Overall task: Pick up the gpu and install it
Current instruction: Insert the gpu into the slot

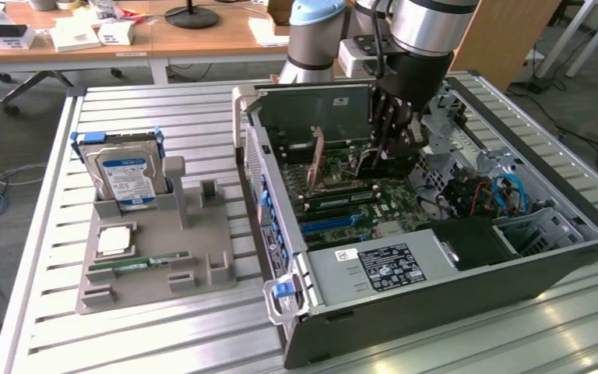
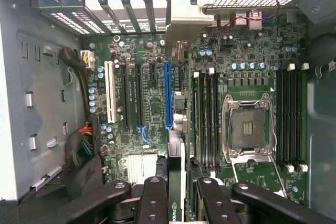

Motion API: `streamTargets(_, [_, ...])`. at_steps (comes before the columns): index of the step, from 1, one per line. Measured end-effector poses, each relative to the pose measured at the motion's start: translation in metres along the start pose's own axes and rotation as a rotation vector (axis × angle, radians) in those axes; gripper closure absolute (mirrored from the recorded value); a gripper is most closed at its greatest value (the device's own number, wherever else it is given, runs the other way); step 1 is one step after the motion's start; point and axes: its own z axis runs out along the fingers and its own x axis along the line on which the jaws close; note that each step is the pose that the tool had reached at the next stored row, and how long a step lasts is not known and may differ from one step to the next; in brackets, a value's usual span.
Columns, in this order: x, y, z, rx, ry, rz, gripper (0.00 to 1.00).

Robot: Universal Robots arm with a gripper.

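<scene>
You're mid-install. The black multi-link gripper [image 2: 182, 198] is down inside the open black tower case [image 1: 434, 312], upper middle of the exterior view, pinching the gpu [image 2: 176, 179], a thin dark expansion card seen edge-on between the inner fingers [image 2: 155, 198]. Pick is done: the card is off the grey holder tray [image 1: 149, 292] at the exterior view's left, where the silver blue-labelled hard drive [image 1: 128, 175] and narrow green memory stick [image 1: 138, 263] sit. The card runs just beside the long blue slot [image 2: 168, 95] on the green motherboard [image 2: 142, 103], silvery bracket [image 2: 184, 22] toward the rear grille. Can't tell whether the edge connector has met the slot; probably not seated. My read: seating calls for the card edge square over that slot, bracket in its rear opening, and straight, firm pressure.
</scene>
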Motion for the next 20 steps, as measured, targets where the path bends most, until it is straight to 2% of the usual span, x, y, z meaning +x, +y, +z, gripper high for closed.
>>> streamTargets(15, [0.000,0.0001,0.0103,0.0000,0.0000,0.000,0.74])
streamTargets(20, [0.000,0.0001,0.0108,0.0000,0.0000,0.000,0.74])
